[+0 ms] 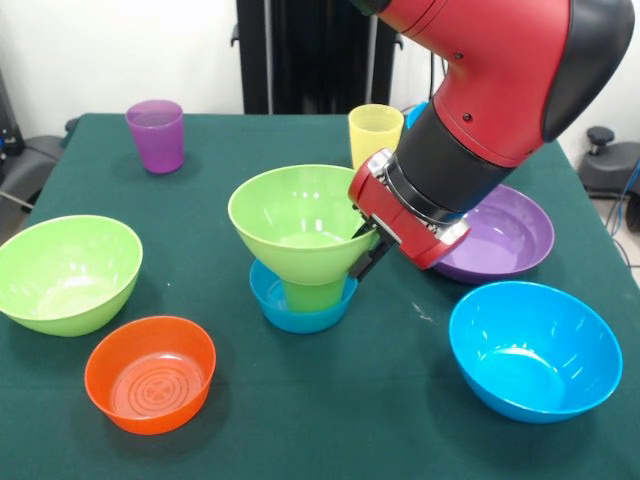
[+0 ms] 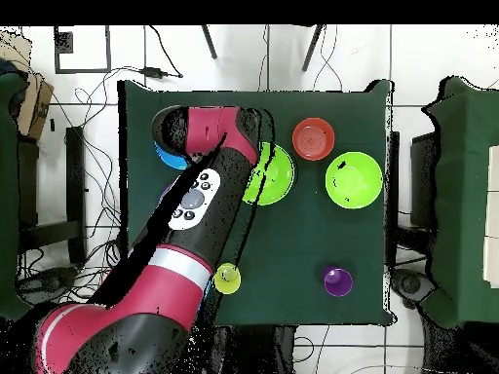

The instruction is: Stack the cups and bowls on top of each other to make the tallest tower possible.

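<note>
While an orange bowl and large blue bowl lie unused nearest, three tiers are built: small blue bowl, green cup, green bowl, its rim pinched by the gripper; purple cup waits farthest.

Green table, black chairs, floor cables

Glossy red arm with black joints
</note>
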